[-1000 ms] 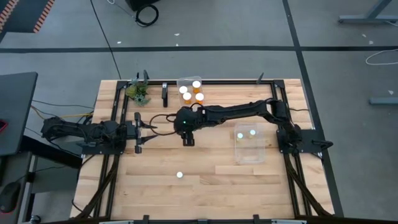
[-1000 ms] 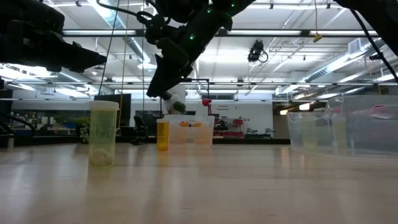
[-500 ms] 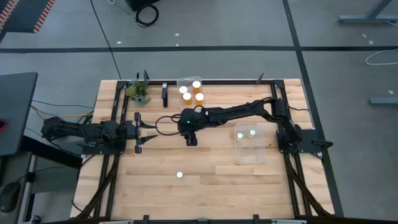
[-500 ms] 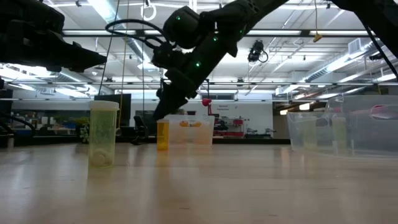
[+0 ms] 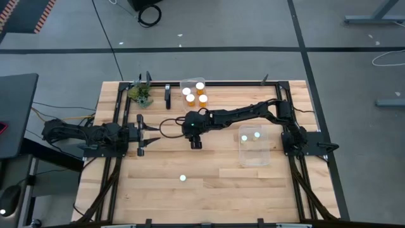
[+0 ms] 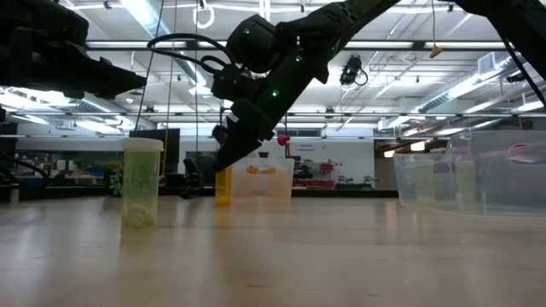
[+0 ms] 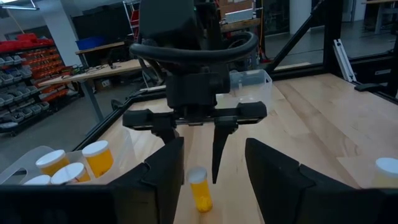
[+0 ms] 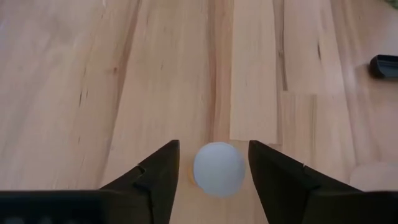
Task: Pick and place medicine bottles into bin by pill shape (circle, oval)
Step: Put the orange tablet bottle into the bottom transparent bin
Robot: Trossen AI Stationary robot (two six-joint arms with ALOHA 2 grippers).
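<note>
Since a second ago the right gripper (image 8: 211, 171) has come lower over the pale wooden table (image 5: 215, 183) and drawn slightly toward the six o'clock edge. Its dark fingers (image 8: 158, 177) now straddle the round white cap of a small orange-amber medicine bottle (image 8: 217, 169) that stands upright near the table's middle. The jaws are spread, a gap showing on each side of the cap, narrower than before. In the left wrist view the same bottle (image 7: 199, 188) stands on the wood between those fingers.

Nearest the six o'clock edge, one lone white-capped bottle (image 5: 182, 178) stands apart. At nine o'clock the left gripper (image 5: 140, 133) waits, its fingers partly open. At three o'clock sits a clear plastic bin (image 5: 255, 156) with two white-capped bottles (image 5: 250, 135) at its far end. Toward twelve o'clock a second clear bin (image 5: 187, 83) holds four more capped bottles (image 5: 195, 94). Just to its eleven o'clock side stands a small green plant (image 5: 140, 93).
</note>
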